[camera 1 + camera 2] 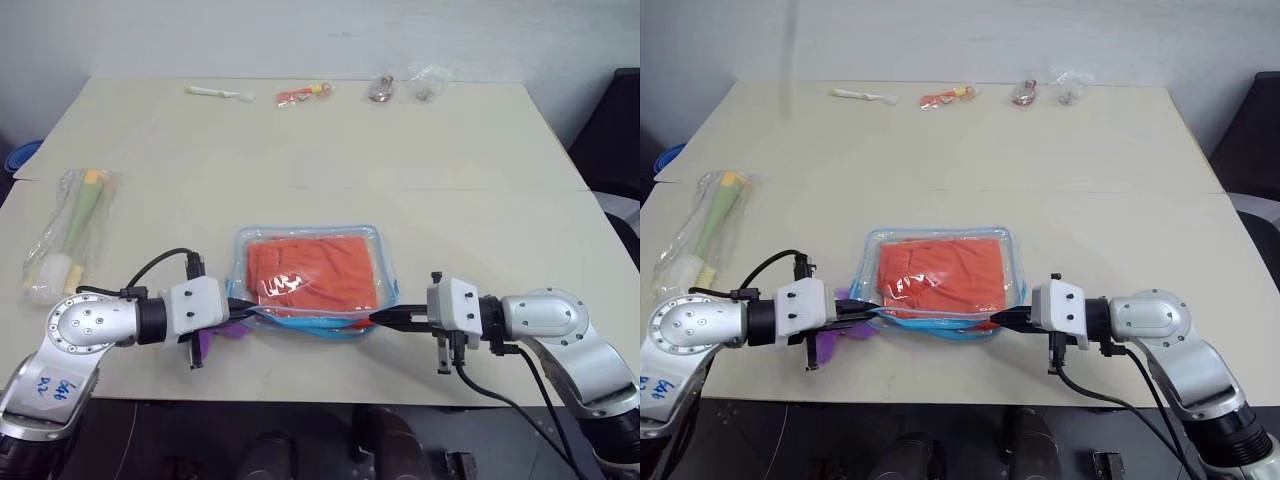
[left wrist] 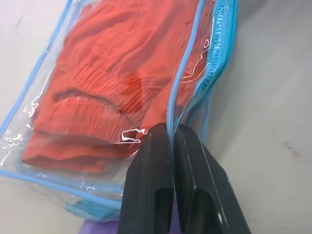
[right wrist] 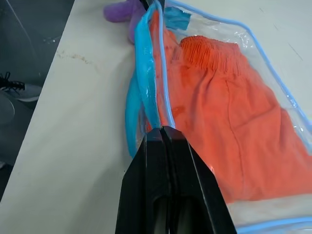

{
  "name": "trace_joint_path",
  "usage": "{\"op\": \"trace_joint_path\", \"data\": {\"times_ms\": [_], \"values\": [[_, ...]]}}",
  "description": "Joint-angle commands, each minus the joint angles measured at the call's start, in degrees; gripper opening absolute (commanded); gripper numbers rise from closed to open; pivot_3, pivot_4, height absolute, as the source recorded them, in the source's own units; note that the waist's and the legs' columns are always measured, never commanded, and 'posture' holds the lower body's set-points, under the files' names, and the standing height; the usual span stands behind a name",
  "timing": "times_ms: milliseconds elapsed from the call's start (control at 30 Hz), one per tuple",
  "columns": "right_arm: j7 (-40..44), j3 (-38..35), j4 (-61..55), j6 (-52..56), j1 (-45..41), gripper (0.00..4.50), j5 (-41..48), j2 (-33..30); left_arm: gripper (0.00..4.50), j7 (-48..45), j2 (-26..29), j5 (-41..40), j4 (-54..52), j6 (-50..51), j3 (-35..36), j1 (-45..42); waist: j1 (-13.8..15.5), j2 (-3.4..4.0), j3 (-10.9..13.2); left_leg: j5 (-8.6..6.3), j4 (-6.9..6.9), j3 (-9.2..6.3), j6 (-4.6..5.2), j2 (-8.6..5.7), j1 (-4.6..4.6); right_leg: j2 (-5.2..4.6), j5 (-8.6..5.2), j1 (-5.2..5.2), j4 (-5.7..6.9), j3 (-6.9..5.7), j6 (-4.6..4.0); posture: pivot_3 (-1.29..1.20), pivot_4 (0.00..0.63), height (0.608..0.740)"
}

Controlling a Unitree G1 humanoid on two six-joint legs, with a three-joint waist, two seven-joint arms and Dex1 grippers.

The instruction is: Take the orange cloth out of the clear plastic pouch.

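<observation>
Lying flat near the front edge of the table [image 1: 300, 150], the pouch [image 1: 313, 240] holds the folded cloth [image 1: 315, 275] inside it. The left gripper [image 1: 240, 309] reaches in from the pouch's near-left corner, its fingers [image 2: 151, 185] pinched together on the blue-trimmed edge of the plastic. The right gripper [image 1: 385, 318] comes from the opposite side, fingers [image 3: 146, 180] closed tight on the trim at the near-right corner. The cloth sits just beyond both sets of fingertips, behind the clear wall. A purple thing [image 3: 122, 12] lies by the left gripper.
</observation>
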Motion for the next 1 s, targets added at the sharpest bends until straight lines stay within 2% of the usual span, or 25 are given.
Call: {"op": "trace_joint_path", "data": {"times_ms": [33,167,567,733,767,800,967,1000], "values": [[0.41,-0.39,-0.13,-2.65,0.57,0.00,-1.06,-0.44,0.16,0.18,0.72,-4.81,-2.56,4.49,2.36,-2.23,0.01,0.00,0.00,0.00,0.00,0.00,0.00,0.00,0.00,0.00,0.00,0.00,0.00,-0.01,0.00,0.00,0.150,0.740],[-0.32,0.11,-0.77,-3.85,1.22,0.00,-2.10,0.30,0.16,0.79,0.52,-7.18,-2.48,7.44,2.62,-3.40,-0.08,0.00,0.00,0.00,0.00,0.01,0.00,0.00,0.01,0.02,0.00,0.00,0.00,0.00,0.00,0.00,0.150,0.740],[-6.25,4.43,-1.19,-5.35,1.74,0.00,-10.06,3.33,0.16,1.50,-0.40,-6.68,-1.38,6.82,-0.27,-5.26,-0.12,0.00,0.00,0.00,0.01,0.01,-0.01,-0.01,0.00,0.02,0.00,0.00,0.01,0.01,0.00,0.00,0.150,0.740],[-6.81,4.78,-1.23,-3.92,1.65,0.00,-10.17,3.38,0.16,1.89,-0.52,-6.34,-1.17,6.72,-0.94,-5.91,-0.02,-0.01,0.00,0.00,0.01,0.01,-0.01,-0.01,0.00,0.03,0.00,0.00,0.00,0.01,0.00,0.00,0.150,0.740],[-6.80,4.64,-1.29,-3.43,1.59,0.36,-9.76,3.43,0.12,1.96,-0.49,-6.21,-1.12,6.65,-1.12,-6.04,-0.03,-0.01,0.00,0.00,0.01,0.01,-0.01,-0.01,0.00,0.03,0.00,0.00,0.00,0.01,0.00,0.00,0.150,0.740],[-6.87,4.58,-1.25,-3.52,1.45,0.52,-9.75,3.49,0.12,2.01,-0.45,-6.03,-1.05,6.51,-1.30,-6.16,-0.06,0.00,-0.01,0.00,0.01,0.01,-0.01,-0.01,0.00,0.03,0.00,0.00,0.00,0.01,0.00,0.00,0.150,0.740],[-8.59,5.32,-0.09,-5.39,0.59,2.13,-12.61,4.10,0.12,2.27,-0.54,-5.74,-0.82,6.35,-1.86,-6.71,-0.13,0.00,0.00,0.00,0.01,0.01,-0.01,-0.01,0.01,0.03,0.00,0.00,0.01,0.01,0.00,0.00,0.150,0.740],[-8.91,5.49,0.19,-5.77,0.51,2.13,-13.07,4.33,0.12,2.35,-0.55,-5.74,-0.79,6.32,-1.94,-6.77,-0.13,-0.01,0.00,0.00,0.01,0.01,-0.01,-0.01,0.00,0.03,0.00,0.00,0.00,0.01,0.00,0.00,0.150,0.740]]}}
